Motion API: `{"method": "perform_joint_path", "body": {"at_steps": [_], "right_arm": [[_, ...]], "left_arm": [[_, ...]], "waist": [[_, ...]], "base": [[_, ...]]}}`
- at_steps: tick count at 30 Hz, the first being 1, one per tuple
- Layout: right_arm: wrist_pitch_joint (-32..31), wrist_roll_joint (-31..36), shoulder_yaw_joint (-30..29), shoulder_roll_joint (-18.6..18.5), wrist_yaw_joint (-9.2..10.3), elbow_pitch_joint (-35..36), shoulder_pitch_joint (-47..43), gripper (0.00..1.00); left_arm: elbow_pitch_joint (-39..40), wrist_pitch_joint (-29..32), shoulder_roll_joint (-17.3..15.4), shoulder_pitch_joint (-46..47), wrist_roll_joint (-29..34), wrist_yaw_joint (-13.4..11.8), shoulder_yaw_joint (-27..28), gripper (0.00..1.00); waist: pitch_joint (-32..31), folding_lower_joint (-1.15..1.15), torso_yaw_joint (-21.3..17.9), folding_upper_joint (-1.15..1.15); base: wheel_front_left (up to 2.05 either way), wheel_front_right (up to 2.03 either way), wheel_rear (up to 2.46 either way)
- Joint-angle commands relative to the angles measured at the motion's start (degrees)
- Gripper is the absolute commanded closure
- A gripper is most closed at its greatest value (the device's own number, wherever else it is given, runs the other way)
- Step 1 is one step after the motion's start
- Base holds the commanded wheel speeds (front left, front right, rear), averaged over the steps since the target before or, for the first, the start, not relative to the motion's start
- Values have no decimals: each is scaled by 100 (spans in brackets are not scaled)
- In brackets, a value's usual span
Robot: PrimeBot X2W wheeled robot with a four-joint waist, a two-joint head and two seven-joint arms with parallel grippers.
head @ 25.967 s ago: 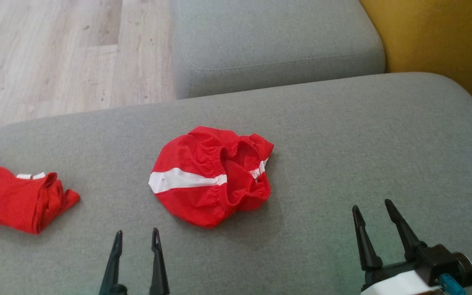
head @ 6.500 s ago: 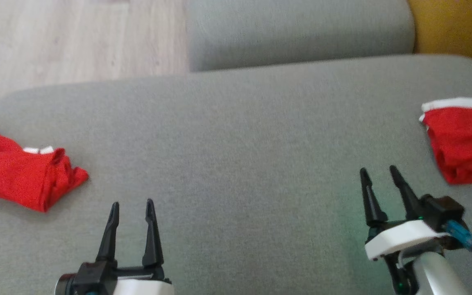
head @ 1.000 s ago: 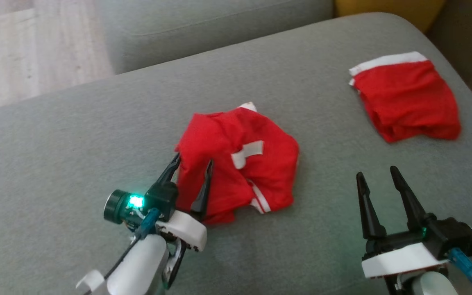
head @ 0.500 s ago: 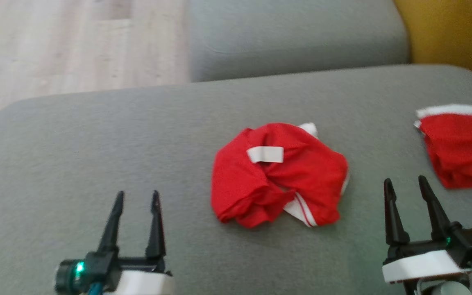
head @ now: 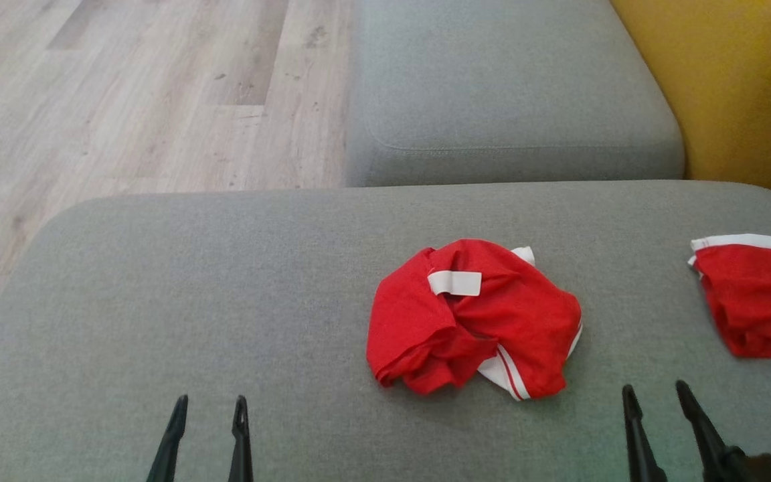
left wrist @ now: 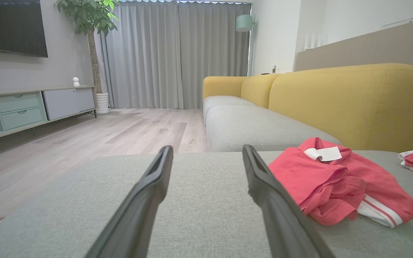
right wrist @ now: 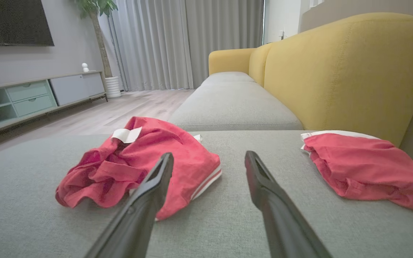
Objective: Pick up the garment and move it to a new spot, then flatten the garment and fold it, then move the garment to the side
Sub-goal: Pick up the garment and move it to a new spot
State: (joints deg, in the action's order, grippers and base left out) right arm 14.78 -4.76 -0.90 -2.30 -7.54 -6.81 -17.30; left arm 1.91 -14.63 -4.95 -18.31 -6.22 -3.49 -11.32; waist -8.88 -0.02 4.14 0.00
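Left tool point(head: 211, 399) has released and backed off; it and right tool point(head: 654, 386) sit fingers apart, empty. Crumpled red cloth garment with white trim point(head: 472, 318) lies mid grey fabric sofa cushion point(head: 225, 281). I judge relocation done; flattening next.

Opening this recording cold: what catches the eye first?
A crumpled red garment with a white label lies mid-seat on the grey sofa cushion. A second red garment, flatter, sits at the cushion's right edge near the yellow backrest. The left end effector and right end effector hang open at the near edge.
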Motion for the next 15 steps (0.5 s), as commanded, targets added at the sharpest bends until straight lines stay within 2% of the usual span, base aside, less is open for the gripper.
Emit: {"method": "perform_joint_path", "body": {"at_steps": [1,15], "right_arm": [[22,0,194,-58,5,256,276,0],[22,41,372,-58,5,243,419,0]], "left_arm": [[192,-37,79,281,85,36,220,0],[25,-37,157,284,231,247,283,0]], "waist": [[-5,2,-39,0],[-43,2,-56,0]], "base": [[0,0,0],[0,0,0]]}}
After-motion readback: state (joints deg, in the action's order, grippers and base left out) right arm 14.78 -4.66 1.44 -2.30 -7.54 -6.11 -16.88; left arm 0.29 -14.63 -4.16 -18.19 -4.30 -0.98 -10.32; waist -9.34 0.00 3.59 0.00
